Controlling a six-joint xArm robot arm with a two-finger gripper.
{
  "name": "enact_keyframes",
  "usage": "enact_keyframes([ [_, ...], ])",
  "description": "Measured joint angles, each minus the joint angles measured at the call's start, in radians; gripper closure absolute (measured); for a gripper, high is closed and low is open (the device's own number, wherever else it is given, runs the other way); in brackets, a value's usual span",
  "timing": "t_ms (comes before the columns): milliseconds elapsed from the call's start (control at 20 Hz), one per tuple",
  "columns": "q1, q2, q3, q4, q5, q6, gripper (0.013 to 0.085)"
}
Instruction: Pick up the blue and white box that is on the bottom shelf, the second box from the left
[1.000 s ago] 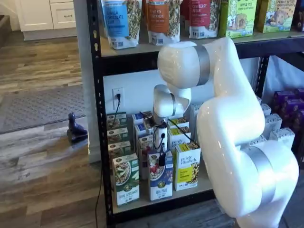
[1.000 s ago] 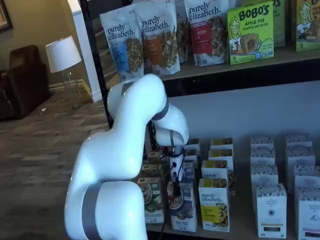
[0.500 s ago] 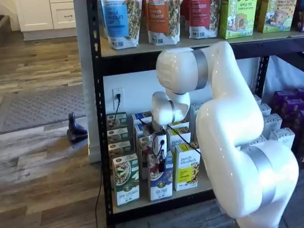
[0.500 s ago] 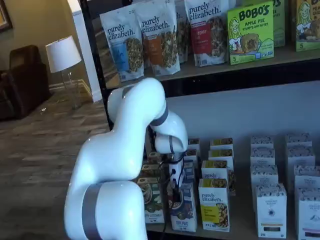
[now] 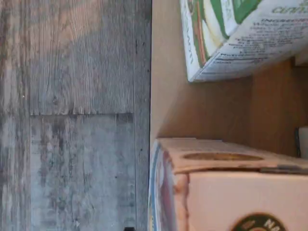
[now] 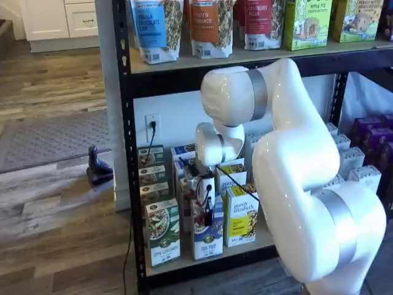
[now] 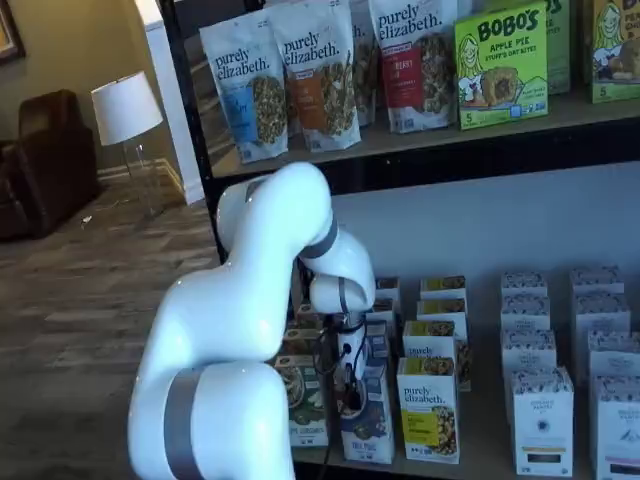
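Observation:
The blue and white box [image 6: 207,238] stands at the front of the bottom shelf [image 6: 184,262], between a green-and-white box [image 6: 163,232] and a yellow "purely elizabeth" box [image 6: 241,216]. My gripper [image 6: 208,213] hangs from the white arm right at the box, its black fingers reaching below the upper edge; it shows in both shelf views, the other being gripper [image 7: 352,396] over the box [image 7: 368,432]. The jaws stand open, closed on nothing. The wrist view shows the box's top flap [image 5: 221,159] very close, with the green-and-white box [image 5: 240,33] beside it on the tan board [image 5: 207,106].
More rows of the same boxes stand behind the front ones. White boxes [image 7: 542,420] fill the shelf's right part. Granola bags [image 6: 212,24] sit on the higher board. Wood floor [image 5: 72,120] lies just past the shelf's front edge. A cable [image 6: 233,184] runs beside the gripper.
The arm has sunk a little, bringing the gripper lower by the blue and white box. The boxes have not moved.

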Motion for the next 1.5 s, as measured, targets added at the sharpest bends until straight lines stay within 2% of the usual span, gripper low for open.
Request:
enact_keyframes([
  [50,0.000,0.001,-0.002,0.001,0.001,-0.001,0.0130],
  [150,0.000,0.003,-0.003,0.008,0.001,-0.007,0.0210],
  [200,-0.001,0.003,-0.002,0.009,-0.003,-0.008,0.0210],
  [300,-0.001,0.003,-0.002,0.009,-0.003,-0.009,0.0290],
  [1000,-0.005,-0.003,-0.006,0.002,0.009,-0.006,0.0290],
  [1100,-0.005,-0.004,-0.006,0.002,0.013,-0.006,0.0370],
  [1250,-0.004,-0.007,-0.005,-0.001,0.018,-0.003,0.0410],
  [1300,-0.004,-0.008,-0.003,-0.003,0.019,-0.001,0.0450],
  [1500,-0.003,-0.016,0.013,-0.018,0.009,0.012,0.0450],
])
